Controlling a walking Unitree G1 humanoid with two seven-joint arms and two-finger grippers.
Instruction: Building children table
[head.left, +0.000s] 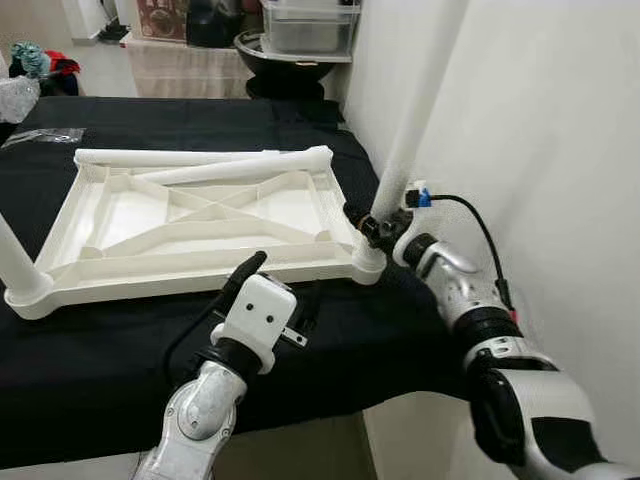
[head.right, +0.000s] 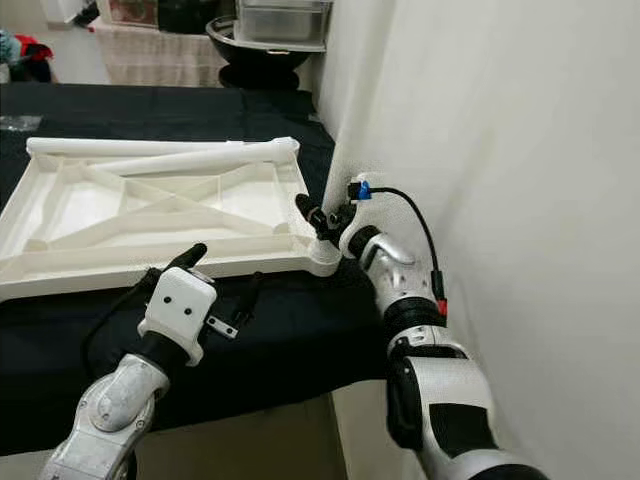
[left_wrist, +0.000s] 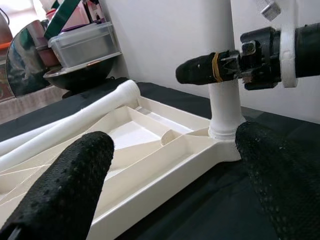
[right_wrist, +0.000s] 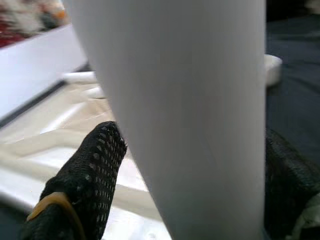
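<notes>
Tabletop (head.left: 190, 215), white plastic and flipped underside up, lay on the black-covered surface (head.left: 120, 360) in front of you, its ribbed frame facing the ceiling. You had the right gripper (head.left: 372, 226) at the near right corner, its two black fingers (right_wrist: 85, 175) set on either side of the upright leg (head.left: 420, 110) standing in that corner's socket (head.left: 368, 262). In the right wrist view the leg sat between the pads, though I could not tell whether you were pinching it. Another leg (head.left: 15, 260) stood in the near left corner, and two loose legs (head.left: 200, 160) lay along the far edge of the frame, one of them slanting across the ribs.

Your left gripper (head.left: 250, 275) hovered just in front of the near rail of the frame, fingers (left_wrist: 65, 190) spread wide and holding nothing, pointed toward the corner where the right one worked.

My judgement: you were on the step of seating or twisting the near right leg home. The leg leaned slightly in the head views, so the next move probably called for keeping it square to its socket while pressing or turning it down, with the left gripper bracing the rail so the frame did not slide on the cloth. After that, the two loose legs remained for the far corners.
</notes>
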